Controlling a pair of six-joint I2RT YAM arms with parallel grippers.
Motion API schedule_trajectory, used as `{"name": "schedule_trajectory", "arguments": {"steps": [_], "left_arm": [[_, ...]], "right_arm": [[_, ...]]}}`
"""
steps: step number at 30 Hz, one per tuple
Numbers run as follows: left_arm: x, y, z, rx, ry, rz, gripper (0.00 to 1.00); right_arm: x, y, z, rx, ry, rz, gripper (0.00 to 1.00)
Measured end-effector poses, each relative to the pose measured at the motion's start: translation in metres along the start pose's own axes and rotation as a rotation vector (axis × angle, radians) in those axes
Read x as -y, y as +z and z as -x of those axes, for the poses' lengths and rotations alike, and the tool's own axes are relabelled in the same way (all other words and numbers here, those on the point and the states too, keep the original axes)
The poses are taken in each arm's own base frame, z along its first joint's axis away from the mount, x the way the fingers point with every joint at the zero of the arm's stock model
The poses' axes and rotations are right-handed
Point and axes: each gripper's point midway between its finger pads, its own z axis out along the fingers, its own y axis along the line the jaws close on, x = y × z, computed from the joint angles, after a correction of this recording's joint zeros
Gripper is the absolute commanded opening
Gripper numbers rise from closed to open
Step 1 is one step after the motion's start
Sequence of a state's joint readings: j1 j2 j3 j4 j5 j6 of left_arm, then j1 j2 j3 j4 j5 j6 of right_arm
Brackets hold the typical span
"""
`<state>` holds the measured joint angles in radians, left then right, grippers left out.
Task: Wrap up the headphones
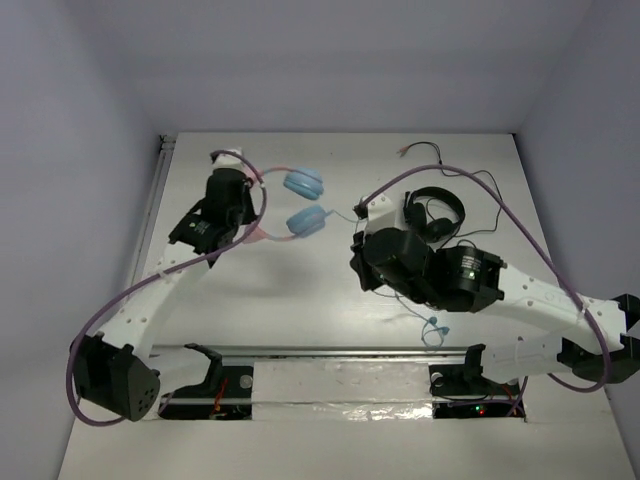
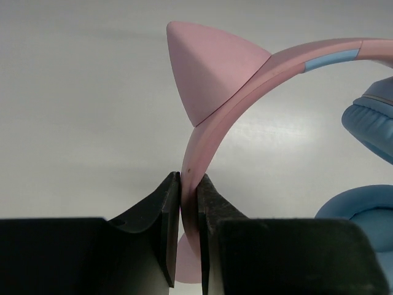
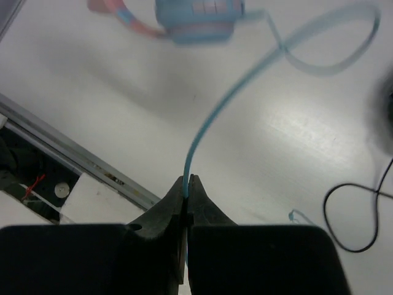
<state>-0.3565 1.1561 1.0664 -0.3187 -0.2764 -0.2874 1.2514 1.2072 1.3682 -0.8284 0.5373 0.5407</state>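
The white worktop (image 1: 300, 310) fills the middle of the top view. The headphones (image 1: 304, 183) are in the upper middle of that view. The left hand (image 2: 188, 184) pinches their pink headband (image 2: 212, 135) tight. The right hand (image 3: 187, 184) pinches the thin blue cable (image 3: 215, 117) tight.

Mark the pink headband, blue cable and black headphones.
pink headband (image 2: 279, 64): left wrist view, upper arc of the band.
blue cable (image 3: 215, 112): right wrist view, middle of the rising stretch.
black headphones (image 1: 438, 228): top external view, earcup.
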Motion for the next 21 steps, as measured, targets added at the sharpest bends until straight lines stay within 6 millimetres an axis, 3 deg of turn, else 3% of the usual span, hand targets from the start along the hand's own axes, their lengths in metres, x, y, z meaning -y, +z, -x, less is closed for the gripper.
{"name": "schedule_trajectory", "arguments": {"steps": [4,7,11,14,17,21], "left_arm": [[0.035,0.005,-0.055,-0.153,0.191,-0.078,0.00],[0.029,0.008,-0.078,-0.216,0.259,-0.062,0.00],[0.019,0.008,-0.088,-0.246,0.301,-0.029,0.00],[0.031,0.005,-0.092,-0.251,0.336,-0.077,0.00],[0.068,-0.010,-0.103,-0.253,0.403,-0.222,0.00],[0.106,-0.039,-0.114,-0.256,0.449,-0.420,0.00]], "right_arm": [[-0.011,-0.020,0.057,0.095,-0.115,0.030,0.00],[-0.020,-0.028,0.074,0.108,-0.236,0.081,0.00],[-0.036,-0.030,0.081,0.078,-0.367,0.153,0.00],[-0.050,-0.026,0.084,0.070,-0.458,0.212,0.00],[-0.054,-0.017,0.087,0.060,-0.513,0.247,0.00],[-0.039,-0.002,0.099,0.069,-0.526,0.231,0.00]]}}
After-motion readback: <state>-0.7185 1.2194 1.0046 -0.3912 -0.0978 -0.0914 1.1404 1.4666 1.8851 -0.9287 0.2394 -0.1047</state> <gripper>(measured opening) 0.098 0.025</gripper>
